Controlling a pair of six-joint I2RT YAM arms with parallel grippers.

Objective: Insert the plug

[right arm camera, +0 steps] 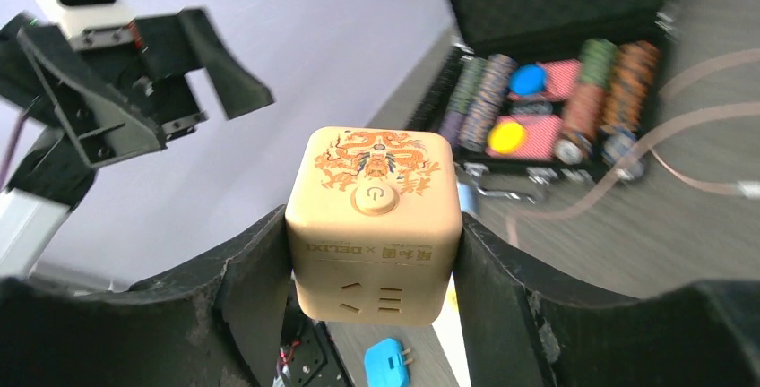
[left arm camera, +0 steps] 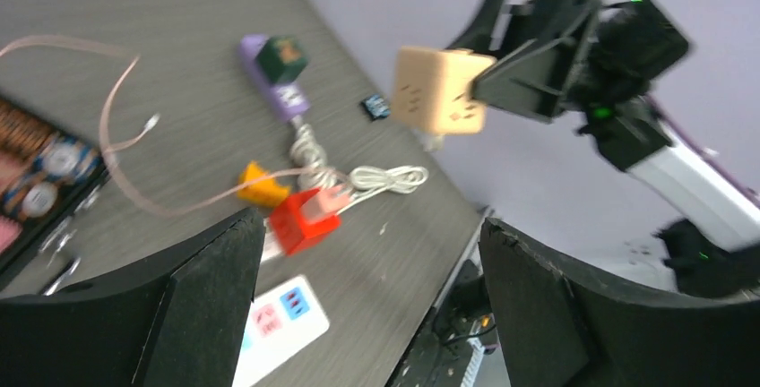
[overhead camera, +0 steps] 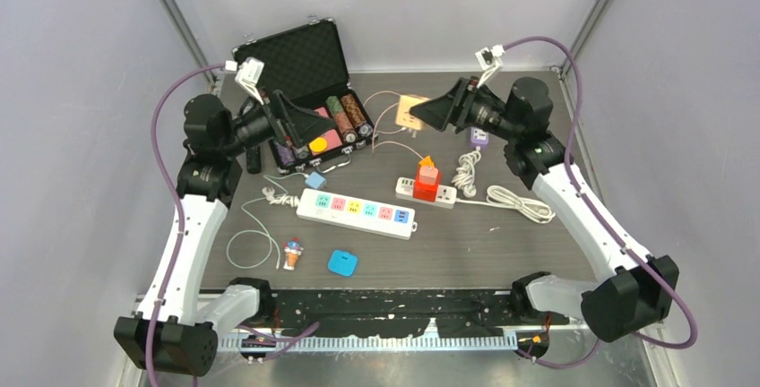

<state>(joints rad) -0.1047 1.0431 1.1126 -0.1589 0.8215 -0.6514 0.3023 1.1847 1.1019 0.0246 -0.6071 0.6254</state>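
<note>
- The cube adapter (right arm camera: 374,199) looks like hard, smooth plastic: stiff, probably fairly light, and likely to slip or twist if pushed off-centre.
- It is best held on two opposite flat sides, pinched squarely, with its plug face left free. The prongs are not clearly shown.
- It is beige with rounded edges. One face has an orange dragon motif and a round power button, and the face below has socket slots and a line of lettering.
- The right hand (right arm camera: 372,262) is closed on the cube's two sides, one finger on each.
- In the overhead view the cube sits upper centre, lifted off the worktop (overhead camera: 502,244), beyond the white power strip (overhead camera: 357,212).
- The left hand (left arm camera: 369,221) is spread wide and holds nothing.
</note>
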